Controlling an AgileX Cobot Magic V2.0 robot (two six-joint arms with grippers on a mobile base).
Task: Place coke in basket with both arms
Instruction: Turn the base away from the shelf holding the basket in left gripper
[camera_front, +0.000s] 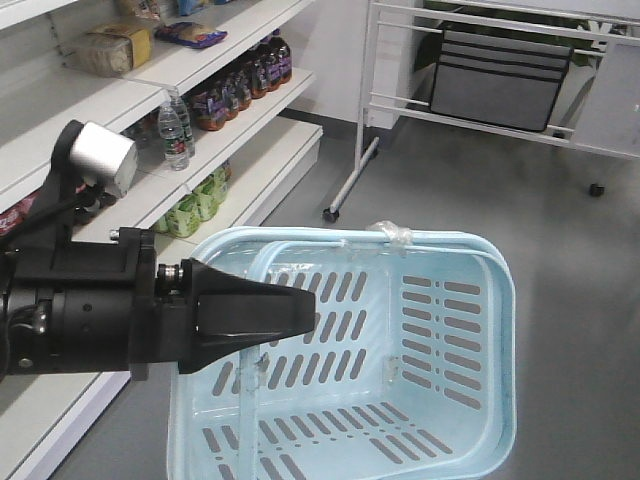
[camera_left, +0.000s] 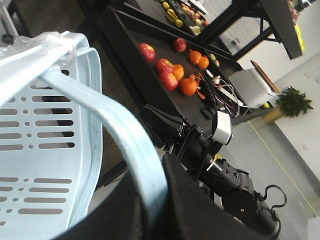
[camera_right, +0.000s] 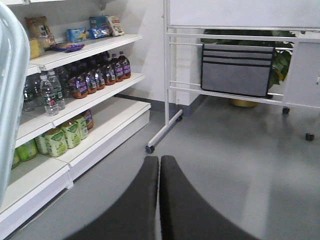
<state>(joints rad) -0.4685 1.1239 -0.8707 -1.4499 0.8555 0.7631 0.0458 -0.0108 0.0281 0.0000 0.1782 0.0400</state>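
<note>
Gripping the thin hoop handle (camera_left: 115, 130) of the pale blue slotted plastic basket (camera_front: 500, 330), the left tool (camera_left: 150, 200) holds it above the grey floor (camera_front: 450, 180) beside white shelves (camera_right: 100, 120). The right tool (camera_right: 160, 190) has its black fingers pressed flat together.

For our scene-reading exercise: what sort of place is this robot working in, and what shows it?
Probably a mock supermarket: white tiered shelves stocked with dark purple-labelled plastic drink bottles, a pale blue slotted plastic basket, and a black display tray of red and orange fruit.
</note>
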